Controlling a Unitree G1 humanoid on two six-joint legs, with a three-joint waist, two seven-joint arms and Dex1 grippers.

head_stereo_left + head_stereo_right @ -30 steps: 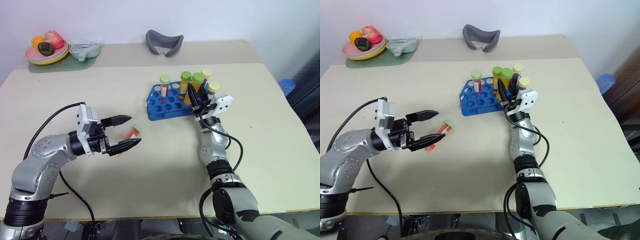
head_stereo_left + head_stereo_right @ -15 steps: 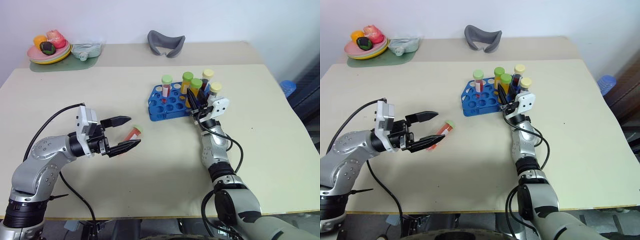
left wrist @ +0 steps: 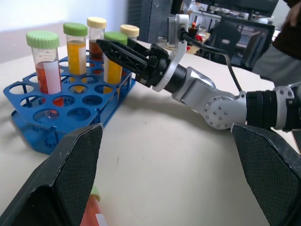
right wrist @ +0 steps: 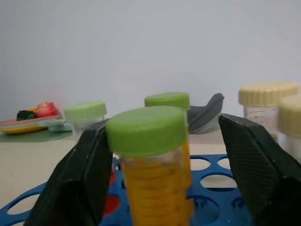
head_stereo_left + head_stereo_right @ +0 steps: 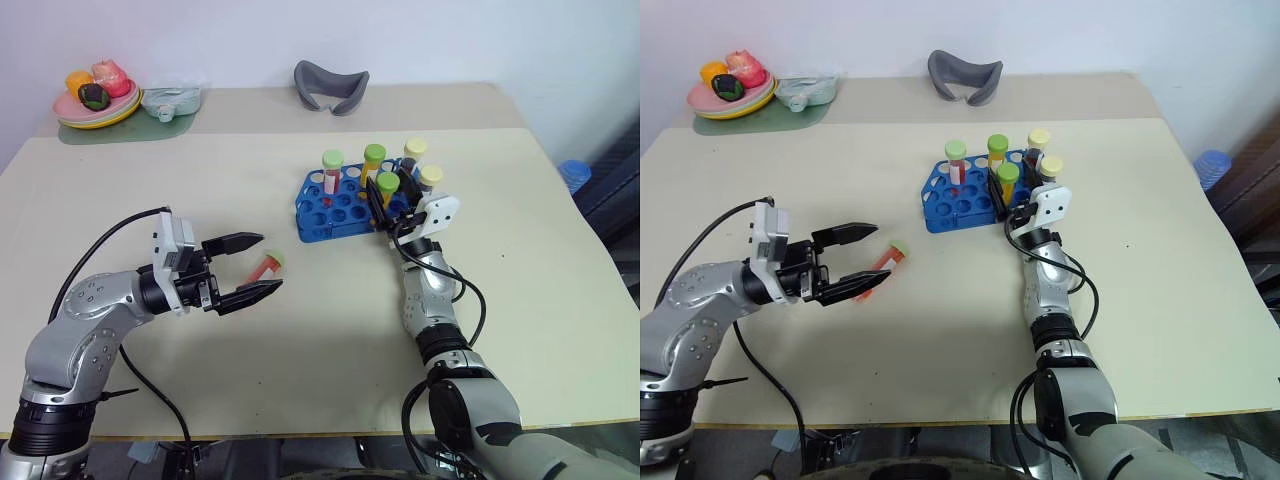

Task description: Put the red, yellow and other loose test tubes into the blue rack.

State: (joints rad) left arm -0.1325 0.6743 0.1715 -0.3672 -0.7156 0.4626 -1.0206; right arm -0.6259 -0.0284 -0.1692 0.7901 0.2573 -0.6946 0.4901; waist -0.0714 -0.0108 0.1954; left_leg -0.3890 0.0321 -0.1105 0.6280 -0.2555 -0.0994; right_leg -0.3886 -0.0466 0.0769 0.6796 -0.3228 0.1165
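Observation:
The blue rack stands right of the table's middle with several capped tubes upright in it. One is a yellow tube with a green cap, also seen close up; it sits in a front hole between the fingers of my right gripper, which is open, the right-hand finger clearly off the tube. A red tube with a green cap lies loose on the table. My left gripper hovers over it, open, its front finger above the tube's near end.
A plate of toy food and a teal item sit at the back left corner. A grey curved object lies at the back centre. The table's right edge runs near a blue object on the floor.
The green-capped yellow tube has sunk lower into the rack and my right gripper has opened around it. The left arm and the red tube have not moved.

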